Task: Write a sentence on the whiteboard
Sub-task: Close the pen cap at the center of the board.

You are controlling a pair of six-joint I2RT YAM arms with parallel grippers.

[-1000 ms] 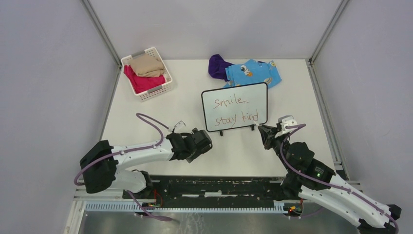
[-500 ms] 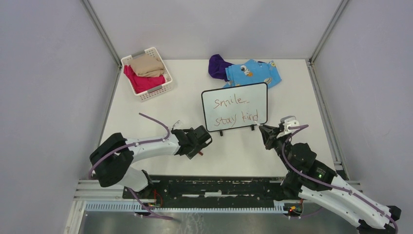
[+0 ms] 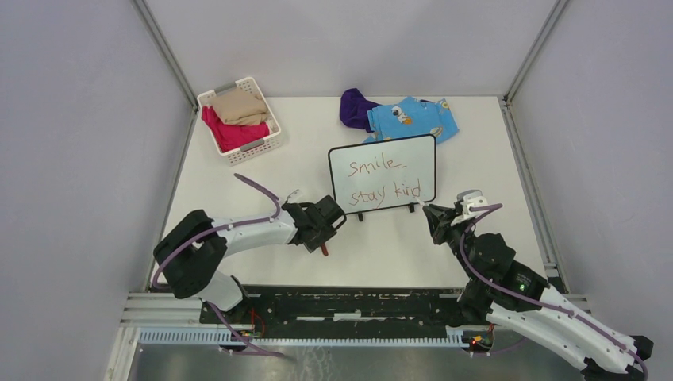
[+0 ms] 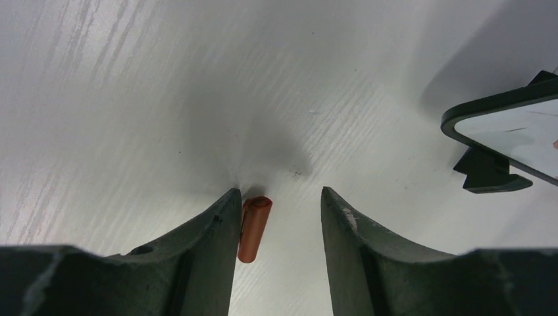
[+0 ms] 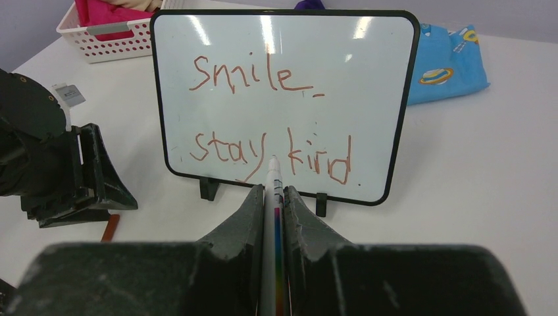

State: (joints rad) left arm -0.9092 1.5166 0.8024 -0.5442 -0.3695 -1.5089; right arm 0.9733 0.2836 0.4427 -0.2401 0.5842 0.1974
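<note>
The whiteboard stands upright on two black feet mid-table; it also fills the right wrist view. The sentence reads "smile" over "stay kind" in reddish-brown marker. My right gripper is shut on a white marker with a rainbow stripe, its tip pointing at the board's lower edge, just right of the board. My left gripper is open and low over the table, left of the board. A reddish-brown marker cap lies between its fingers, against the left finger.
A white slatted basket with pink and tan cloth stands at the back left. Purple cloth and blue printed cloth lie behind the board. A metal rail runs along the table's right edge.
My left gripper has moved a little right and toward the board, lowering over the cap. The right gripper and marker have barely moved.
</note>
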